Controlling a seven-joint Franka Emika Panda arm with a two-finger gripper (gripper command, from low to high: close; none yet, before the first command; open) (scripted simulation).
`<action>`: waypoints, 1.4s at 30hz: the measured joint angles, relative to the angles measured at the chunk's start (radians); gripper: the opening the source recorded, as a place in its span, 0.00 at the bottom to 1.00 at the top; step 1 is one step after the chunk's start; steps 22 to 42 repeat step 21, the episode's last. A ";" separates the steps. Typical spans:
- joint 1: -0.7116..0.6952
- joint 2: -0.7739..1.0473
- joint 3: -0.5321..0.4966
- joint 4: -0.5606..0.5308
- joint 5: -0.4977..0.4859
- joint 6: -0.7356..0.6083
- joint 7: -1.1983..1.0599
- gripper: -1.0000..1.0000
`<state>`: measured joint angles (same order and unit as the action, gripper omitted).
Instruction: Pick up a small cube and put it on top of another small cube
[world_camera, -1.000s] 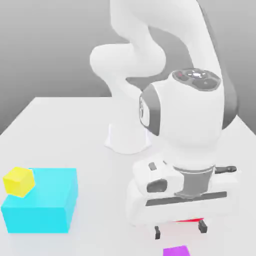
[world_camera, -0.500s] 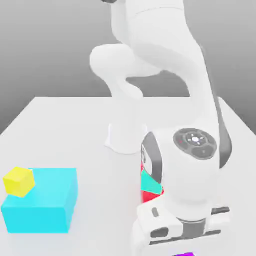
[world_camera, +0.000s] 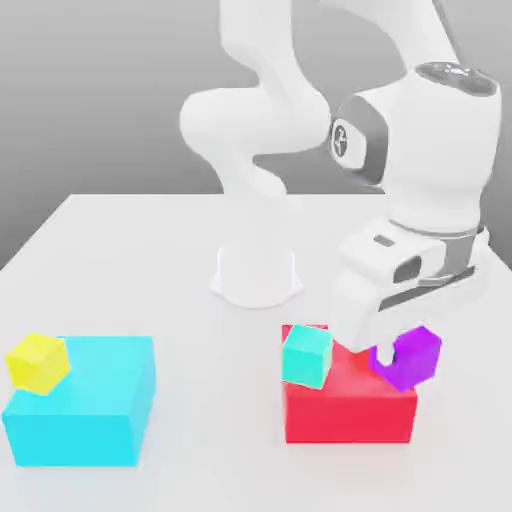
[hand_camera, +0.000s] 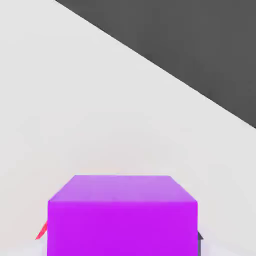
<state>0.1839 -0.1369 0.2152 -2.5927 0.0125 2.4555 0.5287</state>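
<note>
My gripper (world_camera: 398, 357) is shut on the small purple cube (world_camera: 410, 358) and holds it in the air over the right part of the big red block (world_camera: 347, 404), in the exterior view. In the hand view the purple cube (hand_camera: 122, 216) sits close in front, with a sliver of red (hand_camera: 42, 230) beside it. A small cyan cube (world_camera: 306, 355) rests on the red block's left part, just left of the held cube.
A big cyan block (world_camera: 85, 400) stands at the exterior view's left with a small lime-yellow cube (world_camera: 38, 362) on its corner. The arm's white base (world_camera: 255, 274) stands behind on the white table (world_camera: 120, 260).
The gripper dropped onto the purple cube near the front edge, shut on it, then lifted it up and back over the red block. The arm has swung upward.
</note>
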 joint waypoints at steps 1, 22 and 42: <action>0.013 -0.037 0.000 -0.024 0.013 -0.012 -0.027 0.00; 0.210 -0.280 -0.001 -0.374 0.146 0.096 -0.332 1.00; 0.210 -0.280 -0.001 -0.374 0.146 0.096 -0.332 1.00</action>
